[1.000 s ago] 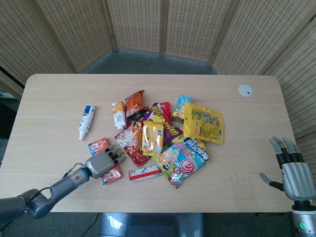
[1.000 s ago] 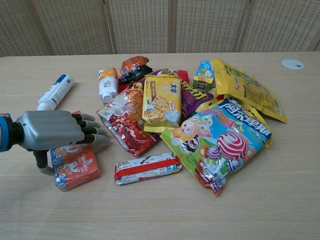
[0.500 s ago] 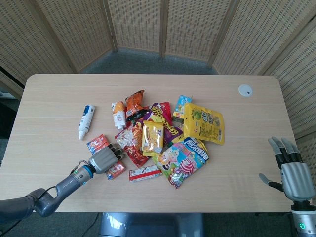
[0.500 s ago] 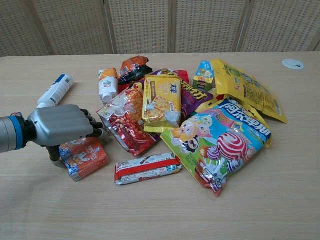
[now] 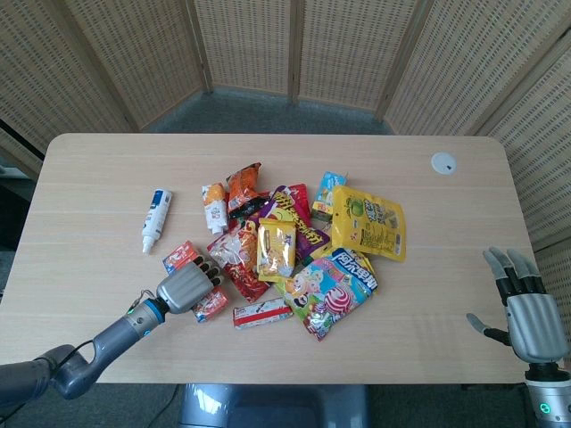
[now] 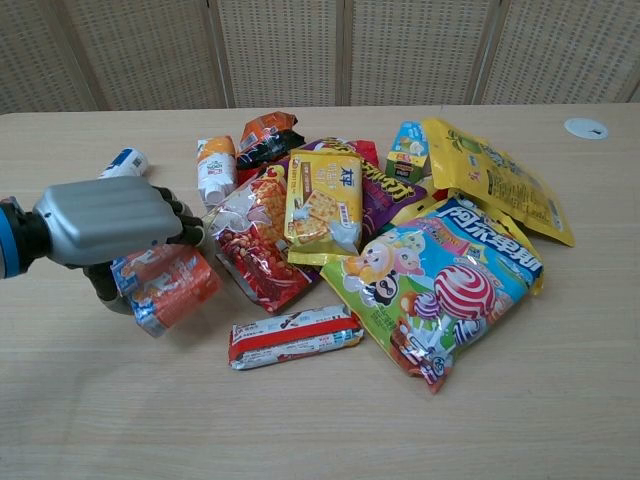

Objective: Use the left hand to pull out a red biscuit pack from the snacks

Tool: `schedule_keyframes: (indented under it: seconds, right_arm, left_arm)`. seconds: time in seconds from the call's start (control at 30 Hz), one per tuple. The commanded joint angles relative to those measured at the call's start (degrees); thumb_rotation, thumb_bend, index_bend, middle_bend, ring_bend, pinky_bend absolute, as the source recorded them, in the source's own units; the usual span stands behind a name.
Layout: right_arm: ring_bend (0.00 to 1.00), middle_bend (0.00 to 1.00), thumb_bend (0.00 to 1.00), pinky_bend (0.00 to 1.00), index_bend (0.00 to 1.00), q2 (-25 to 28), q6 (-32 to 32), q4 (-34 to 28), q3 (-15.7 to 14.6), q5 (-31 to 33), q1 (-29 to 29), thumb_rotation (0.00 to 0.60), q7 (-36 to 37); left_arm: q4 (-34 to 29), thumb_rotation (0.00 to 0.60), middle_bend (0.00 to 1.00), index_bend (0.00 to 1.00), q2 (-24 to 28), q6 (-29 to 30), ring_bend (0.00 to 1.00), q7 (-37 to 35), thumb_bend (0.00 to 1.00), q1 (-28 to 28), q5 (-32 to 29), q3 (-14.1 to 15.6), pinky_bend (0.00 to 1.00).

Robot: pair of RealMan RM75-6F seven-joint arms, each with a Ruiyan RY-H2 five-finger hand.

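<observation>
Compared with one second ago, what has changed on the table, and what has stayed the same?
The left hand now grips the red biscuit pack and has tilted it up, carrying it a little toward the snack pile. The right hand stays open at the table's edge; the pile and the white bottle have not moved.

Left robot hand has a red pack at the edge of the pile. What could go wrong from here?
1. The left robot hand covers only the middle of the red biscuit pack; both ends stick out, so it might slip free.
2. The fingertips sit right by the clear red snack bag, which could get dragged along.
3. The white bottle lies just behind the hand and could get knocked into a roll.
</observation>
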Motion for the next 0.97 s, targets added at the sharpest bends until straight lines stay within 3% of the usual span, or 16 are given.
schedule_keyframes:
  seconds: [0.03,0.3,0.67,0.97]
  right_arm:
    - [0.0,0.0,0.0,0.0,0.0,-0.03,-0.02,-0.14,-0.05,-0.06,0.0,0.6,-0.11]
    - [0.0,0.0,0.0,0.0,0.0,-0.06,0.06,-0.27,-0.16,-0.27,-0.06,0.6,-0.49]
    - [0.0,0.0,0.0,0.0,0.0,0.18,0.11,-0.24,0.08,0.12,-0.09,0.6,0.03]
    - [0.0,0.0,0.0,0.0,0.0,0.01,-0.25,-0.28,-0.13,-0.13,0.05,0.6,-0.41]
  left_arm:
    - [-7.33,0.6,0.74,0.82,5.45,2.16,0.71,0.7,0.0,-0.65,0.73,-2.12,0.67]
    - [-19.38,0.6,0.74,0.82,13.8,4.03,0.71,4.9,0.0,-1.78,-1.16,-6.71,0.68]
    - [-29.17,0.6,0.73,0.82,20.75,6.26,0.71,8.27,0.0,-3.26,-5.14,-13.15,0.67]
    - [-33.06,0.6,0.73,0.82,23.3,6.58,0.71,9.83,0.0,-3.86,-7.32,-14.88,0.67]
